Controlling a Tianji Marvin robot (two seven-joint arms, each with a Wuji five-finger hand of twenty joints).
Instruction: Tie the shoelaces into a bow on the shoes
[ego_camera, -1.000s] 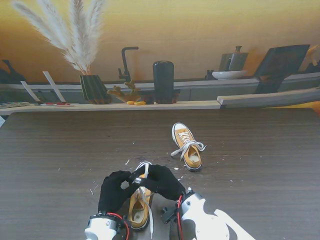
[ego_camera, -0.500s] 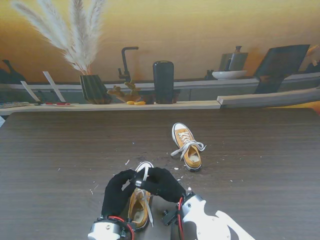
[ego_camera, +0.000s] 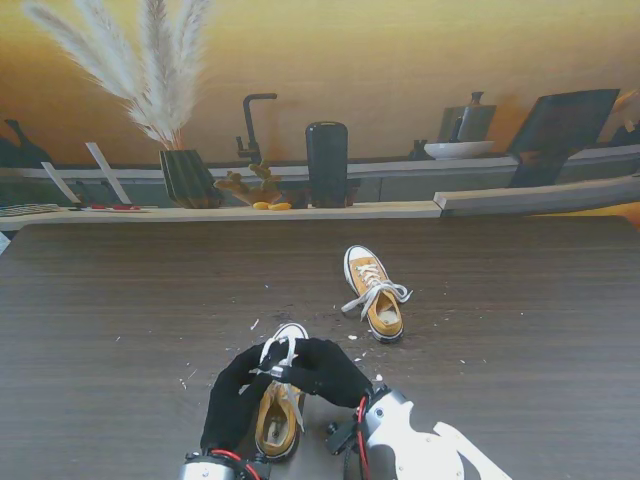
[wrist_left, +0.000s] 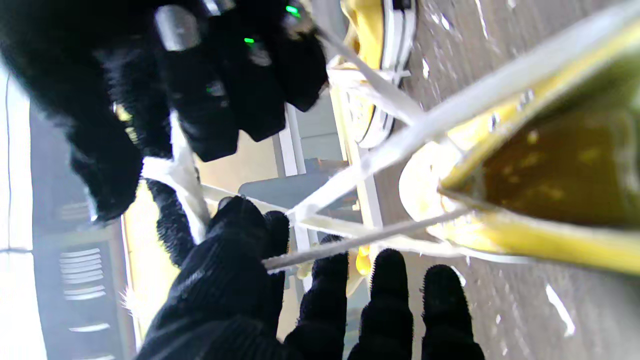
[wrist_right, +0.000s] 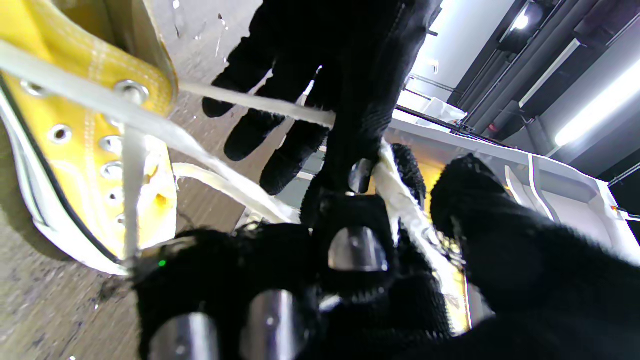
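2 yellow shoes: near shoe (ego_camera: 277, 415) with laces (ego_camera: 281, 362) pulled taut (unknotted), far shoe (ego_camera: 376, 293) tied.

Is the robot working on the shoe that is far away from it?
No, both hands are on the laces of the near shoe, while the far shoe lies alone.
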